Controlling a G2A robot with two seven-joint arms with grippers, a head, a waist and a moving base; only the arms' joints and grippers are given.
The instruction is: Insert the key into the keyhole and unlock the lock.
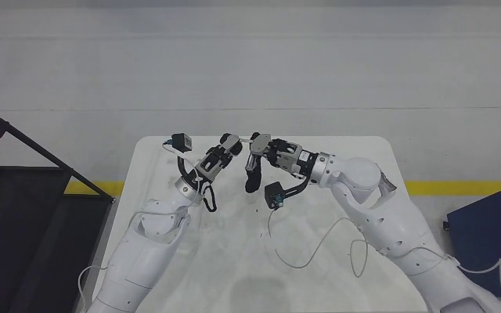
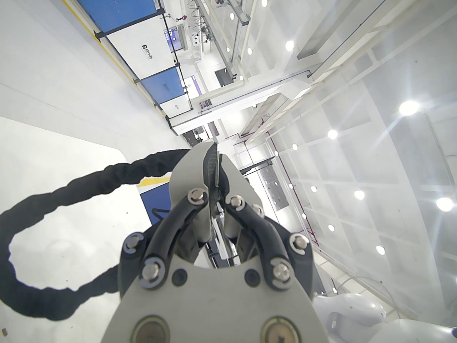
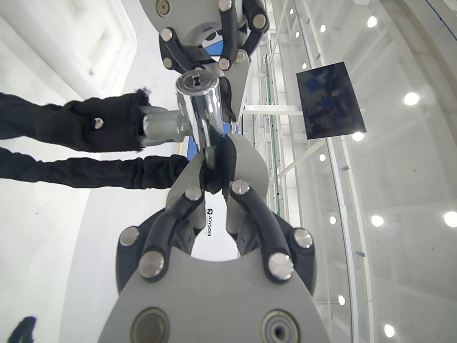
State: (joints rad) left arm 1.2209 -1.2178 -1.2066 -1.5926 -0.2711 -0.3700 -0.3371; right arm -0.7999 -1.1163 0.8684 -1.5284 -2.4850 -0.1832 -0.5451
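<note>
Above table (image 1: pixel 235 242), lock (image 3: pixel 201 108) clamped in right hand (image 3: pixel 216 158)

The left arm (image 1: pixel 149 235) rises from the lower left of the top view and slants toward the centre. The right arm (image 1: pixel 376 203) comes from the lower right, bends at the elbow and runs leftward. Their wrists meet near the middle of the frame, with the two grippers tip to tip and almost touching. The left gripper (image 1: pixel 232 143) has its fingers pressed together. The right gripper (image 1: pixel 257 143) is clamped on the end of the lock cylinder (image 3: pixel 200 108), and its fingers (image 3: pixel 246 155) point straight at the left gripper.
</note>
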